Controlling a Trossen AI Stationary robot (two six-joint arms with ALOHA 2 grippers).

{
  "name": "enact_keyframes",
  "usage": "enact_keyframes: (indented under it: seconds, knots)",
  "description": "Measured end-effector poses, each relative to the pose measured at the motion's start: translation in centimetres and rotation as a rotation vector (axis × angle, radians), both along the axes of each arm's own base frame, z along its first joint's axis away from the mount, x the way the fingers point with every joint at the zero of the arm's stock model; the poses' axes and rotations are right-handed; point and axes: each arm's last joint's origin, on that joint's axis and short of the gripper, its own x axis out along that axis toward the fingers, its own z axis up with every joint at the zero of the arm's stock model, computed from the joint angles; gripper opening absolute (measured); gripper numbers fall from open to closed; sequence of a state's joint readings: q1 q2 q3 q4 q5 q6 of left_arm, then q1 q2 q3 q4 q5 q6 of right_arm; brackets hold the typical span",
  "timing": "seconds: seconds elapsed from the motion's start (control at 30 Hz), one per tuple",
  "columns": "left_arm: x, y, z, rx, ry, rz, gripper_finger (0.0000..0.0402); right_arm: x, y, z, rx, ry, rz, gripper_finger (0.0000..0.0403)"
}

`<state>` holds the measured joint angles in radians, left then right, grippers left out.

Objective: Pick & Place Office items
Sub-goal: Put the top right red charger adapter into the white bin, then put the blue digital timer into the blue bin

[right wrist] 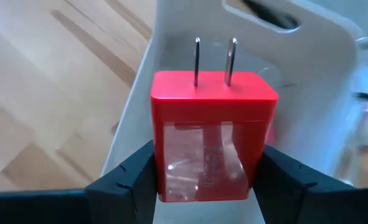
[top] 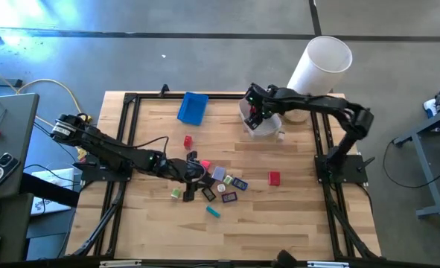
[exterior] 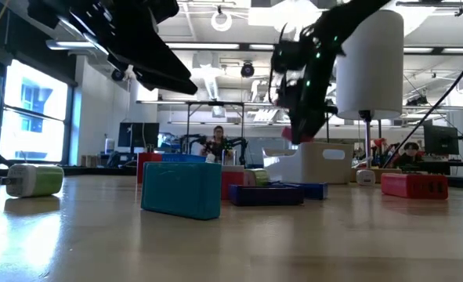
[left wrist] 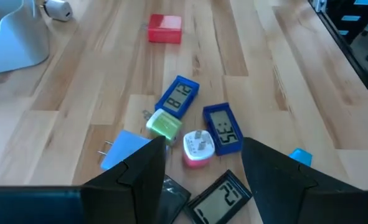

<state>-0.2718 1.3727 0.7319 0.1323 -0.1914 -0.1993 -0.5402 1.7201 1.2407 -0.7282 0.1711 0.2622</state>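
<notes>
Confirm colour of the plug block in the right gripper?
Red, two metal prongs. The plug block sits in the right gripper, clearest in the right wrist view.

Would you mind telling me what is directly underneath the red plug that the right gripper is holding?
Under the red plug, clamped in the right gripper, is the white bin. The plug covers most of the bin's floor, so its contents cannot be seen.

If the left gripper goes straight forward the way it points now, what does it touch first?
Probably the pink-and-white plug, which lies between the left gripper's open fingers, just ahead; depth is unclear, so the green adapter beside it might come first.
</notes>
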Motion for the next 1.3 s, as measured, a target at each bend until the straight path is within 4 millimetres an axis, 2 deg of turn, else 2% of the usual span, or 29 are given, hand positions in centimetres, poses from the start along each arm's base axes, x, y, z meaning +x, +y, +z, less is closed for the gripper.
enact_keyframes:
  seconds: [0.17,0.33,0.63,0.7,0.8,1.0,1.17,1.3]
  knots:
    - [-0.1,0.0,-0.2,0.007,0.025,0.000,0.0201,0.4,-1.5,-2.2,0.034,0.017,-0.021,0.0200]
    - [-0.3,0.1,-0.5,0.016,0.061,0.001,0.0201,0.3,-2.0,-2.9,0.058,0.024,-0.005,0.0242]
    - [-0.3,0.1,-0.5,0.014,0.064,0.002,0.0201,0.6,-1.9,-2.8,0.039,0.022,0.044,0.0306]
    - [-0.3,0.1,-0.5,0.014,0.063,0.002,0.0201,0.8,-2.0,-2.1,0.022,0.009,0.050,0.0313]
    - [-0.3,0.1,-0.5,0.014,0.063,0.002,0.0201,1.2,-1.6,-0.1,-0.027,-0.038,0.058,0.0318]
    - [-0.3,0.0,-0.5,0.004,0.066,-0.016,0.0201,1.0,2.0,5.2,-0.062,-0.201,0.090,0.0318]
    - [-0.4,-0.1,-0.7,-0.013,0.084,-0.051,0.0201,-0.9,6.7,9.3,0.020,-0.321,0.119,0.0316]
    - [-0.5,-0.1,-0.7,0.018,0.092,-0.070,0.0201,-2.1,11.0,11.0,0.017,-0.373,0.255,0.0316]
